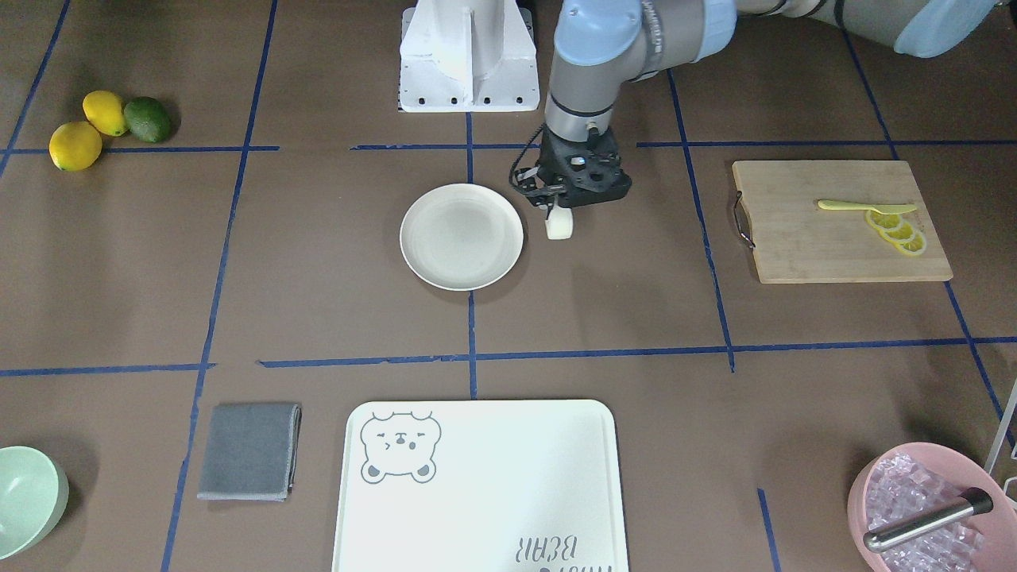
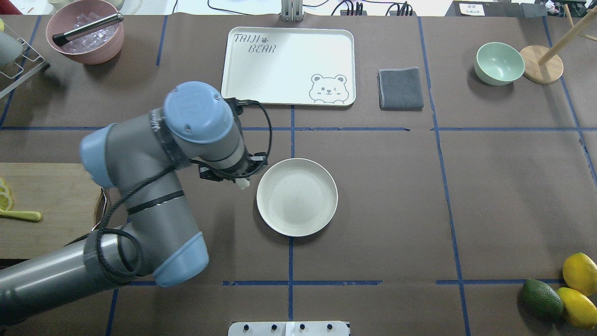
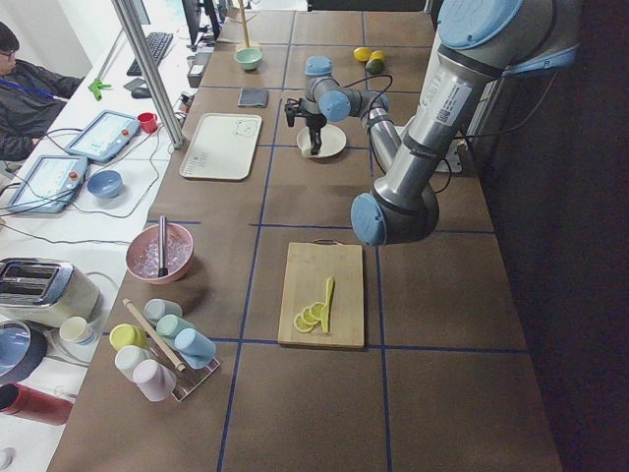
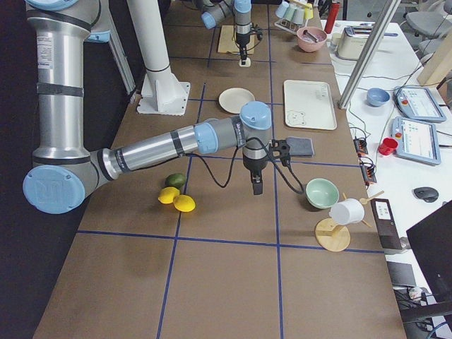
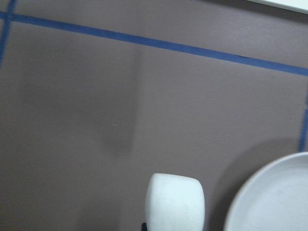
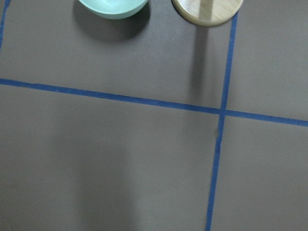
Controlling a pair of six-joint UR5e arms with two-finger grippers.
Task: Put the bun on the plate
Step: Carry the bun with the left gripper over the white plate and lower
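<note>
The small white bun (image 1: 558,225) hangs between the fingers of my left gripper (image 1: 557,213), which is shut on it and points down. It is just beside the rim of the round cream plate (image 1: 462,237), on the side of the cutting board. From overhead the bun (image 2: 243,184) peeks out under the wrist, left of the plate (image 2: 297,197). The left wrist view shows the bun (image 5: 174,199) at the bottom and the plate's edge (image 5: 276,202) to its right. My right gripper (image 4: 256,185) shows only in the exterior right view, so I cannot tell whether it is open or shut.
A wooden cutting board (image 1: 826,250) with lemon slices and a yellow knife lies beside the left arm. Two lemons and an avocado (image 1: 147,119), a grey cloth (image 1: 249,451), a bear-print board (image 1: 477,485), a mint bowl (image 1: 28,496) and a pink ice bowl (image 1: 866,488) ring the table.
</note>
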